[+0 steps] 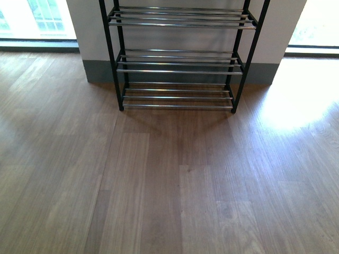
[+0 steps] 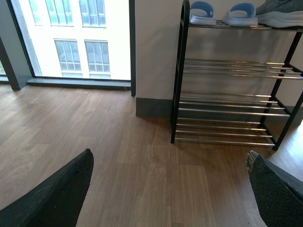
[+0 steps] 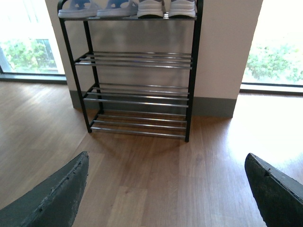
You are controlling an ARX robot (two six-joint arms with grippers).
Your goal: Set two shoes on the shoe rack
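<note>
Left gripper [image 2: 168, 189]: We find its two dark fingers spread wide, one at each side of its wrist view, with only bare wooden floor [image 2: 142, 179] between them. It holds nothing and hangs well back from the rack, which we judge a standby pose.

Slippers [image 2: 222, 13]: A pale blue pair stands on the top tier at the rack's left end. They take up that end, so the sneakers sit beside them.

Shoe rack [image 1: 180, 63]: It stands upright against the white wall, its feet on the floor. In the front view we see three tiers of silver rods, all bare; the top tier is cut off there.

Two shoes [image 3: 166, 8]: We see both white soles side by side on the top tier at the rack's right end, just beside the slippers, toes facing out. The uppers are cropped; a grey knit edge shows in the left wrist view. We judge the placing done.

Right gripper [image 3: 165, 189]: Its fingers are likewise spread wide and empty above the floor, well apart from the rack.

Risk: We see none in the shoes' seating; the soles span several rods.
</note>
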